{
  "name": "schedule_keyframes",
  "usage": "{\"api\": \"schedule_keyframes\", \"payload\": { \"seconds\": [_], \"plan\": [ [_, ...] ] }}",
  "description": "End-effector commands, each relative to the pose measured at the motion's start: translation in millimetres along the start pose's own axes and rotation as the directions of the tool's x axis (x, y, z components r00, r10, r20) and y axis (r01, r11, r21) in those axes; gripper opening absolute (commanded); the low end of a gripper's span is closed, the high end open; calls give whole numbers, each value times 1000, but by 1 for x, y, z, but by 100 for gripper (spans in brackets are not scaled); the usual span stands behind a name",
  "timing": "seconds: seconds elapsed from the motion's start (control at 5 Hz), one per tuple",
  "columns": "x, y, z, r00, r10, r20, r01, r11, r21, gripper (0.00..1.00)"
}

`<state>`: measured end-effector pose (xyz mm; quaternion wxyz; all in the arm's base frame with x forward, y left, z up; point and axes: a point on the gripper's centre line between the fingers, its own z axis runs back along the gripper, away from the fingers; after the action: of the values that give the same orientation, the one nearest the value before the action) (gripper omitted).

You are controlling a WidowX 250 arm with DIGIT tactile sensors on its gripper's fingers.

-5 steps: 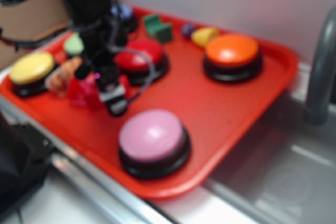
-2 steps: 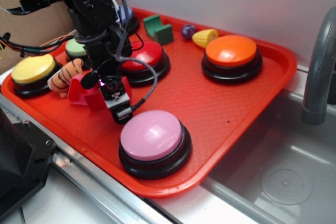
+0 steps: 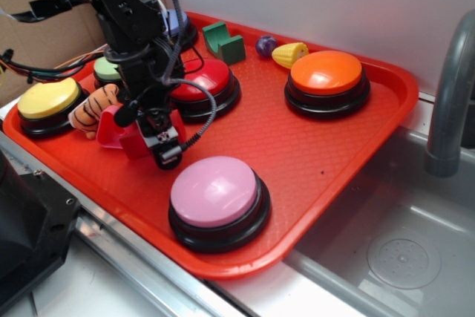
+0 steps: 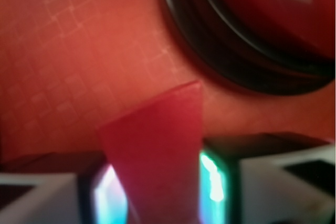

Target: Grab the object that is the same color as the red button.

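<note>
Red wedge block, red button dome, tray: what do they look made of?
Red wedge block: solid, matte pinkish red, no glare; likely painted wood or plastic, can't tell which. It sits between the gripper fingers.
Red button dome: glossy, probably plastic, bright highlight, on a black base.
Tray: red plastic by the look, fine grid texture, semi-matte.

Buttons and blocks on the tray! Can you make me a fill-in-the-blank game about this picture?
1. The red wedge sits between the gripper's two ____.
2. The button nearest the tray's front edge is ____.
3. The orange button sits beside a yellow toy shaped like ____.
4. The button right behind the gripper is ____.

Missing words: fingers; pink; corn; red
</note>
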<state>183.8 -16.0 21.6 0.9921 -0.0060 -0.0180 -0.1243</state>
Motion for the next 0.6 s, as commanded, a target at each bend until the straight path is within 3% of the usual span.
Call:
{"api": "schedule_keyframes", "payload": {
  "seconds": [0.0, 0.4],
  "plan": [
    [4, 9, 45, 975, 221, -32, -221, 975, 6, 0],
    [2, -5, 111, 942, 333, -26, -333, 943, 31, 0]
  ]
}}
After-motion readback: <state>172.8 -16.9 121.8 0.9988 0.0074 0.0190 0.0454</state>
